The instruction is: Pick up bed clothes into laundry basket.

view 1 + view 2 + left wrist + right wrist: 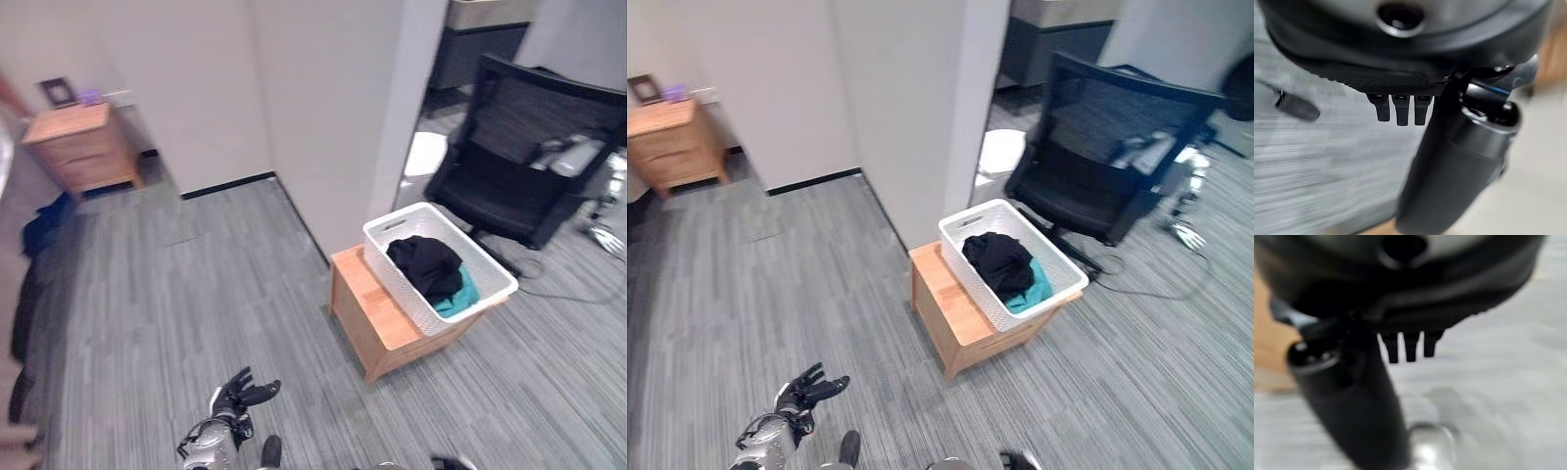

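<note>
Left eye view: laundry basket (495, 277) long axis slanting away leftward, black clothes (424, 264) inside (both hands' fingers straight, empty).

Empty left hand (1449, 161), straight fingers (1399, 111), grey carpet (1317, 161).

One white laundry basket (439, 264) sits well ahead of the left hand (240, 394) and to its right, holding two garments: one black garment (423, 262) and one teal garment (458, 295). One low wooden stand (377, 313) bears it. One office chair (524, 147) stands beyond, and one wooden nightstand (80, 147) far ahead, leftward.
</note>
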`<state>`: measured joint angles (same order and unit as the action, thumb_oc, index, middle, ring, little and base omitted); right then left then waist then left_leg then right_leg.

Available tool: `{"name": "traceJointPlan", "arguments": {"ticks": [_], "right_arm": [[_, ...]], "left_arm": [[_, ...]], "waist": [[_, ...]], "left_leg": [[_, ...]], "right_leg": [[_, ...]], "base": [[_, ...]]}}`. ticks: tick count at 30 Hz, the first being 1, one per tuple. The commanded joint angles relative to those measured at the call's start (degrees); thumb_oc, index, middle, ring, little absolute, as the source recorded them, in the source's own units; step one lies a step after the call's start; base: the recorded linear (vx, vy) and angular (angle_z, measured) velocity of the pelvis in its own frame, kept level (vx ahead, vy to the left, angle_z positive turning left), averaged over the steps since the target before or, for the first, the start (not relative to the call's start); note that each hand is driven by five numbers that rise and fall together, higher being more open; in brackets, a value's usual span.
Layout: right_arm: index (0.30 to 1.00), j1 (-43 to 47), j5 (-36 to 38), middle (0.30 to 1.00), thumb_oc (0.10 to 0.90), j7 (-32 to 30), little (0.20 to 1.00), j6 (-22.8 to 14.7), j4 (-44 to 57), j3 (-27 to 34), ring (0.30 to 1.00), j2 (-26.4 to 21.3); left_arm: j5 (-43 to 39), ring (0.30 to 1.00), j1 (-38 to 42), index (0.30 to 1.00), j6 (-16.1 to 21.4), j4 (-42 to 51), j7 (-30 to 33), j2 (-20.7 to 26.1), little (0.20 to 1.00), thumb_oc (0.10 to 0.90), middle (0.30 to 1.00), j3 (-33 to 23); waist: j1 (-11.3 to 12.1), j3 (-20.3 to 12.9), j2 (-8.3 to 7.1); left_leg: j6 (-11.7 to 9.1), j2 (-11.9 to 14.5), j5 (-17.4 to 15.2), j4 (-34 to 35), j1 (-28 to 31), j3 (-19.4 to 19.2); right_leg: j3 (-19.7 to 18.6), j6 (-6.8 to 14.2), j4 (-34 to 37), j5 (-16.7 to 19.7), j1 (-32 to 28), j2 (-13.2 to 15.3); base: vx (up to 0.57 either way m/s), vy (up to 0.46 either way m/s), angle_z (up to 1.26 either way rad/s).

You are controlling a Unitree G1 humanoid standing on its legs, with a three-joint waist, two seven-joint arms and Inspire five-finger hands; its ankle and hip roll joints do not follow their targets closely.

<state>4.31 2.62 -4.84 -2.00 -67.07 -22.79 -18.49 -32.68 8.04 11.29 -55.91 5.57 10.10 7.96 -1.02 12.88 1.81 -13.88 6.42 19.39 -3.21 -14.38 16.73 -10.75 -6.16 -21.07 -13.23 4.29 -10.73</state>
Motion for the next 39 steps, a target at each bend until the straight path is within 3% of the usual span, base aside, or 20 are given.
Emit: {"name": "traceJointPlan", "arguments": {"ticks": [1, 2, 3, 4, 5, 7, 8, 11, 13, 17, 18, 20, 21, 22, 23, 25, 27, 29, 35, 39], "right_arm": [[0.9, -0.07, -2.36, 0.9, 0.8, -0.14, 0.9, -1.91, 0.6, -0.74, 0.9, -0.31], [0.9, 0.0, -2.87, 0.9, 0.8, -0.11, 0.9, -1.78, 0.33, -0.74, 0.9, -0.48], [0.9, -0.68, -1.25, 0.9, 0.8, -0.58, 0.9, -1.64, -0.38, 1.5, 0.9, -0.55], [0.9, -0.67, -1.25, 0.9, 0.8, -0.58, 0.9, -1.64, -0.38, 1.5, 0.9, -0.54], [0.9, -1.29, 1.04, 0.9, 0.8, -1.02, 0.9, -1.66, -1.31, 3.9, 0.9, -0.27], [0.9, -3.15, 6.05, 0.9, 0.8, -2.1, 0.9, -2.21, -3.28, 8.4, 0.9, 0.84], [0.9, -3.18, 6.06, 0.9, 0.8, -2.1, 0.9, -2.24, -3.29, 8.39, 0.9, 0.78], [0.9, -7.08, 8.18, 0.9, 0.8, -2.64, 0.9, -3.16, -0.81, 10.6, 0.9, 2.0], [0.9, -8.72, 9.14, 0.9, 0.8, -2.6, 0.9, -3.59, 0.88, 11.75, 0.9, 2.23], [0.9, -7.88, 8.05, 0.9, 0.8, -2.78, 0.9, -3.57, 1.69, 11.96, 0.9, 1.59], [0.9, -7.01, 5.43, 0.9, 0.8, -3.07, 0.9, -3.05, 3.64, 11.25, 0.9, 0.87], [0.9, -6.2, 5.13, 0.9, 0.8, -3.14, 0.9, -2.87, 4.12, 11.15, 0.9, 0.87], [0.9, -5.43, 4.92, 0.9, 0.8, -3.05, 0.9, -2.76, 4.74, 10.62, 0.9, 0.93], [0.9, -4.94, 4.56, 0.9, 0.8, -2.56, 0.9, -2.74, 5.71, 9.66, 0.9, 1.0], [0.9, -5.85, 3.64, 0.9, 0.8, -1.97, 0.9, -2.83, 7.78, 8.58, 0.9, 0.64], [0.9, -6.64, 2.95, 0.9, 0.8, -1.94, 0.9, -2.78, 6.87, 8.71, 0.9, 0.62], [0.9, -7.12, 1.68, 0.9, 0.8, -1.82, 0.9, -2.75, 5.56, 8.26, 0.9, 0.65], [0.9, -7.04, -0.37, 0.9, 0.8, -1.2, 0.9, -2.37, 2.37, 6.11, 0.9, 1.14], [0.9, -4.98, 3.52, 0.9, 0.8, -1.3, 0.9, -3.11, 1.04, 6.11, 0.9, 2.28], [0.9, -3.94, 4.88, 0.9, 0.8, -1.08, 0.9, -2.96, -2.13, 6.76, 0.9, 3.39]], "left_arm": [[-3.05, 0.9, -3.36, 0.9, -0.25, -5.29, 1.21, 2.26, 0.9, 0.8, 0.9, -4.9], [-2.51, 0.9, -4.36, 0.9, -0.76, -6.83, 0.65, 2.01, 0.9, 0.8, 0.9, -5.53], [-0.96, 0.9, -5.72, 0.9, -1.58, -9.88, 0.44, 1.88, 0.9, 0.8, 0.9, -6.03], [-0.96, 0.9, -5.71, 0.9, -1.57, -9.9, 0.43, 1.89, 0.9, 0.8, 0.9, -6.03], [-0.02, 0.9, -6.19, 0.9, -2.23, -11.39, 0.25, 1.78, 0.9, 0.8, 0.9, -6.43], [2.3, 0.9, -5.19, 0.9, -3.66, -14.69, -0.05, 2.0, 0.9, 0.8, 0.9, -7.03], [2.31, 0.9, -5.17, 0.9, -3.64, -14.75, -0.06, 1.93, 0.9, 0.8, 0.9, -7.02], [6.02, 0.9, -2.86, 0.9, -4.65, -15.97, -0.61, 1.09, 0.9, 0.8, 0.9, -6.21], [7.48, 0.9, -2.65, 0.9, -4.73, -15.41, -1.33, 0.47, 0.9, 0.8, 0.9, -4.99], [9.1, 0.9, -3.39, 0.9, -4.5, -14.31, -2.36, -0.28, 0.9, 0.8, 0.9, -3.26], [12.32, 0.9, -3.63, 0.9, -5.15, -14.58, -2.47, 0.59, 0.9, 0.8, 0.9, -2.15], [13.85, 0.9, -3.28, 0.9, -5.28, -14.84, -2.51, 1.27, 0.9, 0.8, 0.9, -1.72], [15.43, 0.9, -2.78, 0.9, -5.09, -15.47, -2.19, 2.03, 0.9, 0.8, 0.9, -1.09], [16.2, 0.9, -2.69, 0.9, -4.8, -16.02, -2.0, 3.0, 0.9, 0.8, 0.9, -0.88], [15.4, 0.9, -3.71, 0.9, -4.34, -15.82, -2.04, 4.15, 0.9, 0.8, 0.9, -1.22], [15.4, 0.9, -3.8, 0.9, -4.19, -15.59, -2.2, 4.71, 0.9, 0.8, 0.9, -1.46], [16.86, 0.9, -4.34, 0.9, -4.37, -15.9, -2.27, 5.24, 0.9, 0.8, 0.9, -1.31], [17.71, 0.9, -4.49, 0.9, -4.74, -16.64, -1.63, 6.21, 0.9, 0.8, 0.9, -2.09], [11.09, 0.9, -6.09, 0.9, -4.13, -16.38, -2.31, 1.7, 0.9, 0.8, 0.9, -3.54], [11.66, 0.9, -7.34, 0.9, -4.43, -19.07, -1.53, -0.52, 0.9, 0.8, 0.9, -3.45]], "waist": [[-0.55, -1.01, -7.4], [-0.71, -1.16, -8.01], [-1.88, -1.8, -8.74], [-1.95, -1.92, -8.7], [-2.71, -2.27, -8.38], [-5.32, -4.07, -5.94], [-5.72, -3.9, -5.74], [-10.12, -6.31, -2.97], [-11.23, -6.2, -1.69], [-11.02, -5.37, -0.72], [-9.64, -3.84, -0.69], [-9.52, -2.77, -1.07], [-10.54, -1.63, -1.45], [-11.73, -1.31, -2.34], [-12.92, -1.18, -1.28], [-12.47, -1.04, -0.77], [-11.42, -1.71, -0.16], [-9.21, -3.83, -0.49], [-5.44, -6.48, -3.41], [-4.1, -7.56, -4.05]], "left_leg": [[8.36, 2.66, -14.32, -6.97, 4.91, -17.48], [8.58, 3.08, -15.71, -11.78, 5.14, -20.34], [9.2, 5.08, -17.14, -19.92, 7.81, -27.96], [9.19, 5.12, -17.12, -20.01, 7.58, -27.87], [9.23, 6.22, -17.77, -22.8, 9.78, -30.78], [7.4, 8.6, -19.84, -21.8, 19.98, -36.87], [7.29, 8.77, -20.02, -21.93, 20.01, -36.38], [4.54, 9.58, -20.54, -14.03, 27.18, -45.42], [3.84, 8.41, -21.19, -10.53, 27.19, -46.36], [6.59, 3.6, -25.58, 0.43, 26.69, -44.77], [8.66, 0.85, -26.35, 4.28, 26.54, -42.09], [9.39, -0.05, -26.73, 4.37, 26.17, -40.7], [10.11, -0.44, -27.25, 3.7, 25.76, -38.48], [10.83, -0.96, -26.26, 3.29, 24.2, -36.73], [11.24, -1.06, -24.55, 4.46, 22.45, -31.43], [11.35, -1.45, -23.56, 5.17, 22.04, -29.42], [11.97, -1.91, -22.56, 6.77, 21.83, -28.51], [12.16, -3.15, -21.65, 7.53, 20.79, -27.24], [11.25, -3.44, -20.36, 7.29, 20.37, -25.37], [11.59, -3.87, -20.1, 8.16, 21.25, -24.46]], "right_leg": [[1.28, 8.84, 13.19, 4.9, -8.15, 9.84], [3.82, 8.48, 14.23, 6.01, -7.64, 10.4], [9.2, 7.55, 15.84, 7.57, -6.51, 11.32], [9.26, 7.54, 15.89, 7.66, -6.39, 11.27], [12.83, 7.05, 16.61, 7.77, -5.9, 11.36], [23.29, 6.66, 18.24, 7.03, -3.79, 11.12], [23.75, 6.68, 18.21, 6.82, -4.13, 11.02], [37.09, 6.89, 17.9, 7.73, -1.08, 15.04], [41.01, 7.6, 17.49, 9.31, 0.63, 17.57], [44.02, 11.26, 17.13, 14.63, 2.6, 22.25], [42.94, 13.5, 13.63, 17.02, 4.94, 25.24], [40.44, 14.71, 11.87, 18.12, 5.95, 26.4], [32.6, 16.73, 10.6, 19.63, 7.28, 26.93], [21.14, 17.11, 9.74, 21.19, 8.56, 25.38], [3.73, 18.08, 5.86, 18.8, 7.33, 19.89], [2.06, 17.39, 5.05, 17.01, 5.12, 18.74], [4.0, 15.68, 4.93, 14.22, 2.6, 18.05], [6.73, 13.77, 11.56, 10.06, -0.48, 15.07], [8.22, 12.78, 21.8, 12.02, -6.64, 13.77], [9.04, 12.71, 22.92, 12.55, -7.92, 14.15]], "base": [[-0.47, -0.275, 1.69], [-0.58, -0.312, 0.65], [-0.42, -0.211, 1.27], [-0.4, -0.189, 1.75], [-0.24, -0.107, 2.39], [-0.28, -0.09, 2.01], [-0.21, -0.012, 2.61], [-0.27, 0.124, 3.32], [-0.33, 0.29, 3.1], [-0.22, 0.346, 1.86], [-0.22, 0.443, 1.02], [-0.13, 0.234, 0.57], [-0.17, 0.081, 0.64], [-0.21, 0.219, 1.07], [-0.15, 0.158, 1.29], [-0.07, 0.179, 1.65], [-0.11, 0.163, 1.1], [-0.1, 0.063, 0.14], [-0.01, -0.077, 0.36], [0.02, -0.008, 0.08]]}}
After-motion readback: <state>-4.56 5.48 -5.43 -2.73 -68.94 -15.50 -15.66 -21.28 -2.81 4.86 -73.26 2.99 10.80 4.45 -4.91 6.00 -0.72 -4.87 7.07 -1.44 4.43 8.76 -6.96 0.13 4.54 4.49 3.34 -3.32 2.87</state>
